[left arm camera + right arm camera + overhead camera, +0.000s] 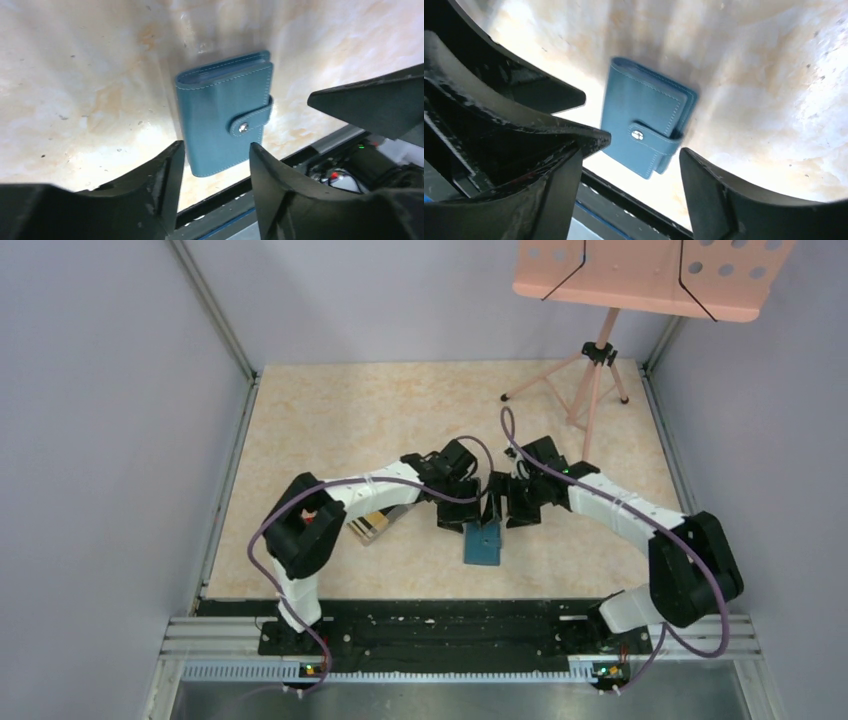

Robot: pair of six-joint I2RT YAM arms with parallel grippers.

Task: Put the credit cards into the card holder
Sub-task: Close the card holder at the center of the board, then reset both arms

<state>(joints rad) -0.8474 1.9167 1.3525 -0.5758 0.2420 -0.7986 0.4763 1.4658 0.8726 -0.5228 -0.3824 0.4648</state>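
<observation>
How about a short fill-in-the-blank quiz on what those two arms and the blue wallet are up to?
1. The blue wallet lies flat on the table, its strap snapped ____.
2. The left gripper and the right gripper hang above it, both with jaws ____.
3. The cards lie partly under the ____ arm.
Missing words: shut; open; left.
</observation>
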